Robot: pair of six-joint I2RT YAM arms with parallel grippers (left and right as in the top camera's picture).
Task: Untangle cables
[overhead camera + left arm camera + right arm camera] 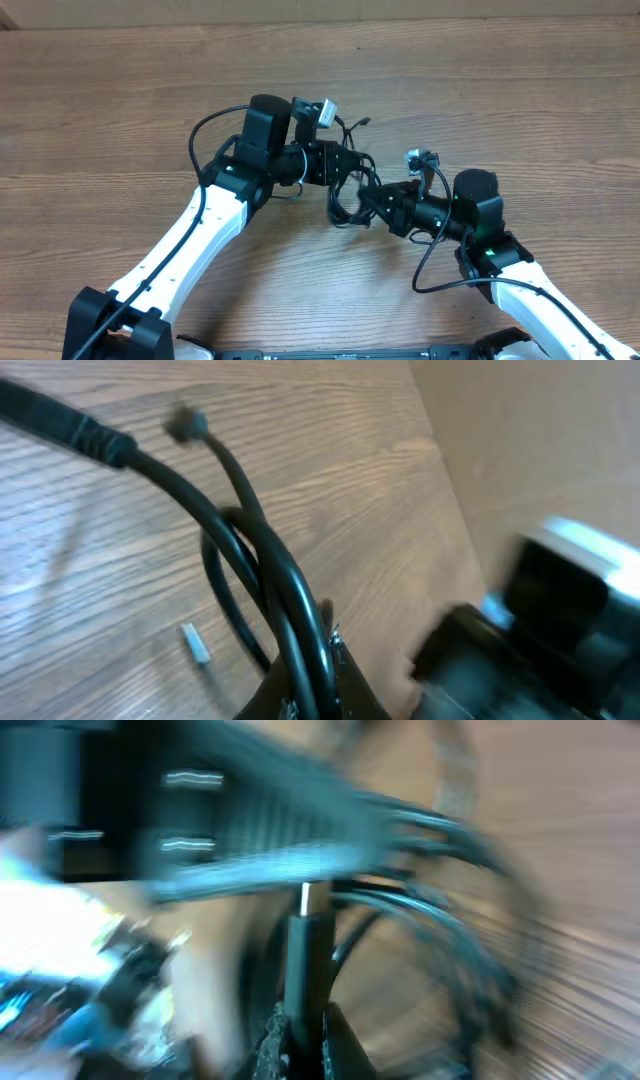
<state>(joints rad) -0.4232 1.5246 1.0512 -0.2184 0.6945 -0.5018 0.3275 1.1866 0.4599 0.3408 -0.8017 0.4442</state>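
Observation:
The cables [347, 198] form a small black tangle above the wooden table [110, 100], hanging between my two grippers. My left gripper [348, 166] is shut on two black strands [290, 590] that run up between its fingers. One strand ends in a small plug [186, 425]; a thicker plug body [70, 422] lies at the upper left. My right gripper [374, 201] sits just right of the tangle, shut on a black cable plug with a silver tip [306, 945]. The right wrist view is heavily blurred, with the left gripper [210, 830] looming close above.
A small pale metal plug tip hangs above the wood beside the held strands. Each arm's own thick wire loops out from it, on the left [195, 140] and on the right [428, 272]. The right arm [530, 620] fills the left wrist view's right side.

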